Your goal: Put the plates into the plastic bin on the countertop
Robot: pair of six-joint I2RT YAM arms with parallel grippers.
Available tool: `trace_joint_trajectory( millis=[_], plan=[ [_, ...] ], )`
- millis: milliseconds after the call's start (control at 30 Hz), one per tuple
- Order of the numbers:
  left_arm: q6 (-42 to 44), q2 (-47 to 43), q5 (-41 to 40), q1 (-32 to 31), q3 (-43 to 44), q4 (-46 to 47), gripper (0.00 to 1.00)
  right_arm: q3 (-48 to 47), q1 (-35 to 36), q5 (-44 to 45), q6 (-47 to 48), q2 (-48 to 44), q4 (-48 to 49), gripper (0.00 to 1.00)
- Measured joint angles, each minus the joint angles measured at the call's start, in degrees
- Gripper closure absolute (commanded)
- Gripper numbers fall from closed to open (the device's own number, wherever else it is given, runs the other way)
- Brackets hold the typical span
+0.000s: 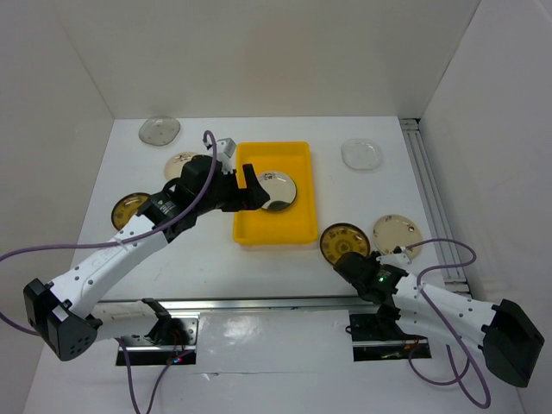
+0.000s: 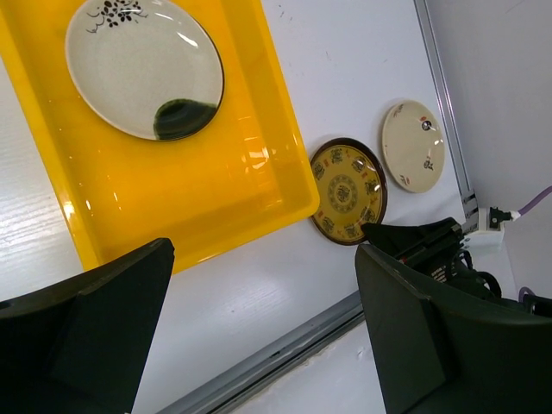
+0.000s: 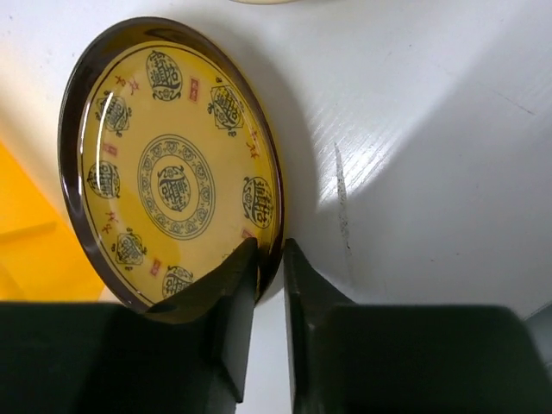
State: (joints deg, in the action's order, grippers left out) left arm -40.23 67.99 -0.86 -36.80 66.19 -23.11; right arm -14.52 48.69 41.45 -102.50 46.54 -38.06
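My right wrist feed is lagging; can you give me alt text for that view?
The right gripper pinches the rim of a dark-rimmed yellow patterned plate, with white countertop behind it. An edge of the yellow bin shows at left.

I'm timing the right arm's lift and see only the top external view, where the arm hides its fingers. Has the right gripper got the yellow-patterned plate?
Observer: Yes. The right wrist view shows the right gripper pinching the patterned plate by its dark rim, one finger on each side.
Operator: Is the left gripper carrying anything?
Observer: No. The left gripper is open and empty, fingers wide apart.
Operator: The plate in the bin glares here. Which is it?
Observer: A cream plate with a dark patch at one edge, flat in the bin.
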Motion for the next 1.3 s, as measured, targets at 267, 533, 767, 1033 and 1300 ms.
trace_joint_trajectory(
  millis=[267, 533, 767, 1033, 1300],
  plan=[
    [-0.3, -0.1, -0.8, 0.5, -0.9, -0.8, 0.0, 0.4, -1.9, -0.5, -1.8, 0.1, 2.7, 1.0],
    [-1.2, -3.0, -2.1, 2.4, -3.8, -1.9, 0.0, -9.2, -2.0, 2.1, -3.6, 1.4, -8.3, 1.0],
    [-2.2, -5.2, -3.8, 3.0, -4.4, -3.1, 0.0, -27.0, -2.1, 10.5, -7.2, 10.6, -22.6, 1.0],
    [-5.0, -7.9, -9.8, 3.9, -4.8, -7.9, 0.0, -36.1, -1.0, 18.6, 10.7, 15.9, -17.4, 1.0],
    [-9.7, -8.3, -13.7, 14.4, -4.7, -14.8, 0.0, -36.7, -12.4, -2.6, 54.8, 23.6, 25.4, 1.0]
  ],
)
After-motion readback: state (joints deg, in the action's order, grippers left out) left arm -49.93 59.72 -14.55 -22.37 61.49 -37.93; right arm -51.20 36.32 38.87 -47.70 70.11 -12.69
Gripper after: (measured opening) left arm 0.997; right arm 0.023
